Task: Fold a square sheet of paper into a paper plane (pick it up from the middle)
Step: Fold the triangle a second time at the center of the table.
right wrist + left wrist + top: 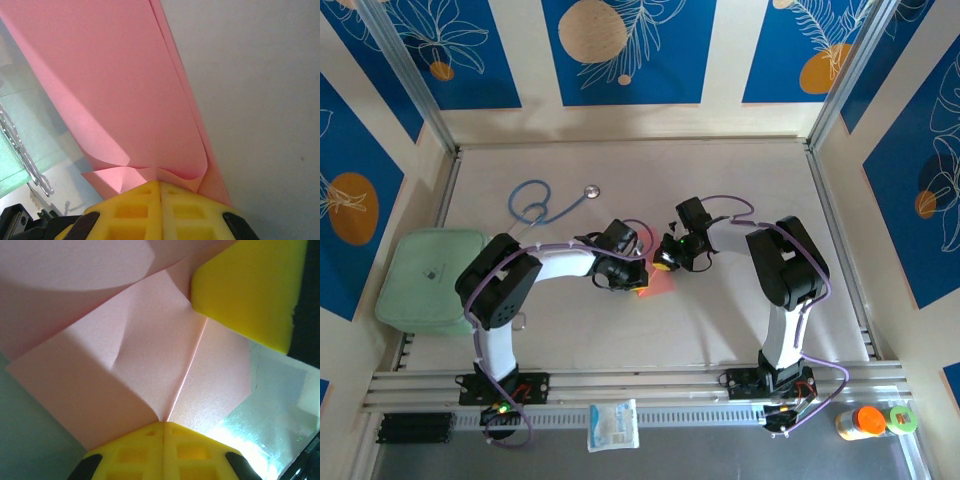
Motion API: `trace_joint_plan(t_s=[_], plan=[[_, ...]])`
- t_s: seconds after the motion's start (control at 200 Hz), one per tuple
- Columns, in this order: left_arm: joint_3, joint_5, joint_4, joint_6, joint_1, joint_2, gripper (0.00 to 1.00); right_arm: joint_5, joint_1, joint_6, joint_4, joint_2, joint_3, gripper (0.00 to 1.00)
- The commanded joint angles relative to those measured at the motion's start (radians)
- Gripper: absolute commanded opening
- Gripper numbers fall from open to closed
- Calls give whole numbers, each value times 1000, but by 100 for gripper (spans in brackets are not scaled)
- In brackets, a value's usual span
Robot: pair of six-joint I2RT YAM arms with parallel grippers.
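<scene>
The salmon-pink square sheet of paper (656, 281) lies between my two grippers on the middle of the table. In the left wrist view the paper (135, 365) shows folded flaps meeting at a centre crease. My left gripper (164, 426) is shut on the paper at the near end of that crease, and a yellow finger (245, 285) of the right gripper presses the far corner. In the right wrist view the paper (115, 85) stretches away in folded layers, with my right gripper (160, 184) shut on its curled edge. From above, the left gripper (636, 274) and right gripper (664, 264) nearly touch. Whether this is a paper plane I cannot tell.
A blue stethoscope (545, 205) lies at the back left. A pale green pad (430, 280) sits at the left edge of the table. A white packet with blue print (613, 425) rests on the front rail, and small bottles (868, 422) stand at the front right.
</scene>
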Motion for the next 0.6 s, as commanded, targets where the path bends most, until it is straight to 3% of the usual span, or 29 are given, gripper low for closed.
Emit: trace_joint_plan(t_s=[0.0,0.595], plan=[[-20,-11,-176,77,-8,-2,5,150,-11,5,-118,86,-35,7],[26,-57,-350,195,-8,-106,3,143,-11,3,-128,88,-21,7]])
